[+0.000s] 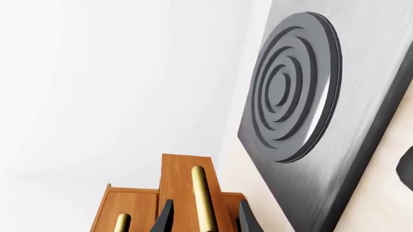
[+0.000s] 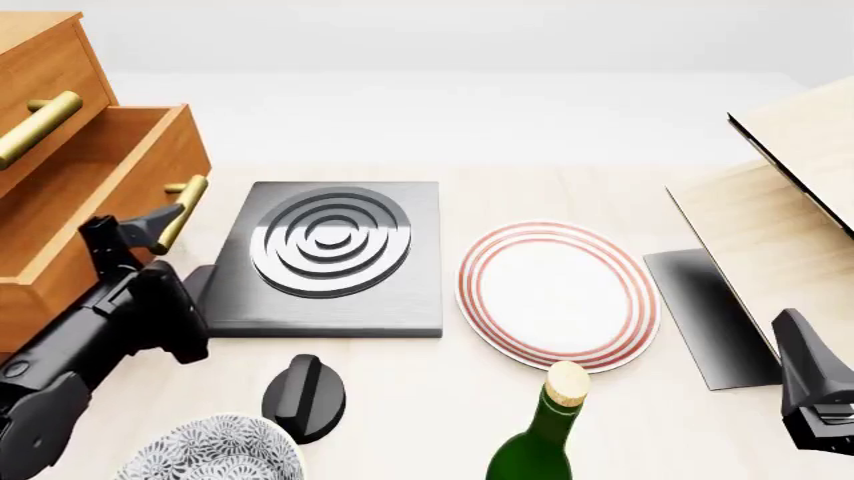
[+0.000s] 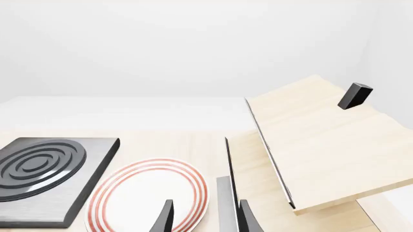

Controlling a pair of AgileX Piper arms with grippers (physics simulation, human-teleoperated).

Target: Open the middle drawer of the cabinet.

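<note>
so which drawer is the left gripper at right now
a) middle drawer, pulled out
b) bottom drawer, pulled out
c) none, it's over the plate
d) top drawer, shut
a: in the front view the left gripper sits at the brass handle of the middle drawer, which juts out of the cabinet with its inside showing.

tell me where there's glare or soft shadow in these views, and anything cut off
Front view: a pale sheen crosses the stove plate, a soft shadow lies right of the plate, and the bottle and bowl are cropped at the bottom edge. Left wrist view: a bright streak on the handle, background washed out white. Right wrist view: even light, fingers cropped below the tips.
</note>
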